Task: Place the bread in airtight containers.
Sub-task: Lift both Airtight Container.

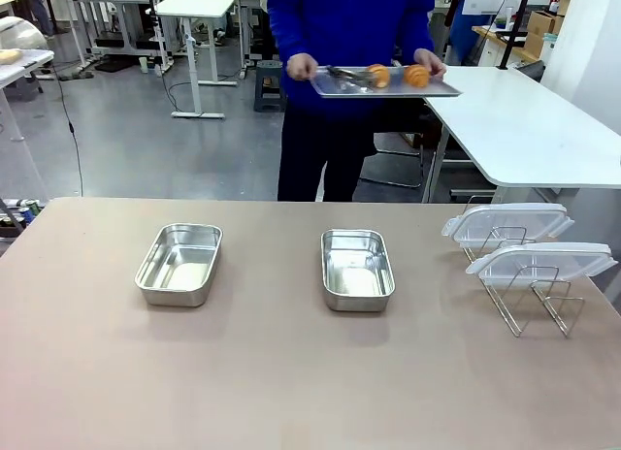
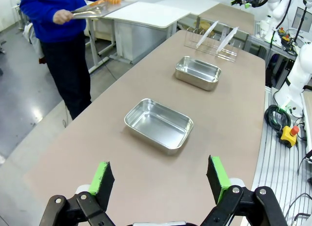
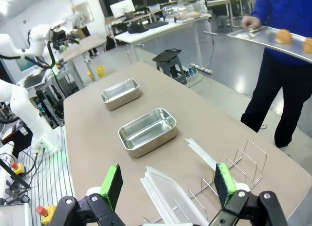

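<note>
Two croissants (image 1: 378, 76) on a tray (image 1: 439, 89) held by a person (image 1: 349, 23) at the far side, left pan (image 1: 179, 264) and right pan (image 1: 357, 269) empty on the worktop (image 1: 291, 372), lids (image 1: 507, 222) on rack (image 1: 532, 309) at right, left tool (image 2: 160, 175) and right tool (image 3: 168, 179) wide, holding nothing

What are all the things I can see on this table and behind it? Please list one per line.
Shallow rectangular stainless steel pans: two, shiny silver, empty, apart on the brown table.
Clear plastic lids: two, transparent, leaning in the rack.
Thin wire rack: one, silver, table's edge on the robot's right.
Flat metal tray: one, silver, held beyond the table.
Golden-brown croissants: two, on the tray.
Person's hands: two, at the tray's ends.
Left end effector: black, green pads, open.
Right end effector: same, open, above the rack.
</note>
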Controlling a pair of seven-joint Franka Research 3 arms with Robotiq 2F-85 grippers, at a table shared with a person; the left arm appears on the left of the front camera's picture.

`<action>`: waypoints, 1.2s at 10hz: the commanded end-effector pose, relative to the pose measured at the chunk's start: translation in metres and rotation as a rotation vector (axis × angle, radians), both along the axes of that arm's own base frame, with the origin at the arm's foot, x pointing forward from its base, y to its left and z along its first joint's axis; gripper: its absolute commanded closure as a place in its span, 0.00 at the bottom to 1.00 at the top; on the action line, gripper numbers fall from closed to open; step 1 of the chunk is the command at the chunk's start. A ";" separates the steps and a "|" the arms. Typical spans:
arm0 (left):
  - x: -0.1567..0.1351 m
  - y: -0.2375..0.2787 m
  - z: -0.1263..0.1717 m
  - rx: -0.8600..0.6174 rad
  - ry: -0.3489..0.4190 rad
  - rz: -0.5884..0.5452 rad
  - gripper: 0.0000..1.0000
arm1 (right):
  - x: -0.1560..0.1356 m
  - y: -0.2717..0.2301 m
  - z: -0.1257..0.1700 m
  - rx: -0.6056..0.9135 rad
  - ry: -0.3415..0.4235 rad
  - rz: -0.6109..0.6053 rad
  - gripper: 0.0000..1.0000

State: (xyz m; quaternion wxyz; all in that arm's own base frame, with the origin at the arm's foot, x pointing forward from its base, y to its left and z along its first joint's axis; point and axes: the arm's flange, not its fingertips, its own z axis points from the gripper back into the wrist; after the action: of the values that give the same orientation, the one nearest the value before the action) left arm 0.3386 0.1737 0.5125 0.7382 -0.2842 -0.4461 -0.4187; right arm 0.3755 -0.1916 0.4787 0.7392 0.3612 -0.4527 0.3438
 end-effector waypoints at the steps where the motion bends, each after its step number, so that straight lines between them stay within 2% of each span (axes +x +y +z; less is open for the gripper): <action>1: 0.003 0.002 0.002 -0.016 -0.029 -0.012 0.00 | 0.003 0.000 0.001 0.013 -0.039 0.004 0.00; 12: 0.003 0.002 0.002 -0.016 -0.029 -0.012 0.00 | 0.003 0.000 0.001 0.013 -0.039 0.004 0.00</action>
State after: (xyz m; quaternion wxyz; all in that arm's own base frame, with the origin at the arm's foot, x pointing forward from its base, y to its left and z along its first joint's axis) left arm 0.3386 0.1736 0.5125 0.7379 -0.2842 -0.4462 -0.4191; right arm 0.3753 -0.1915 0.4787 0.7387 0.3615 -0.4528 0.3443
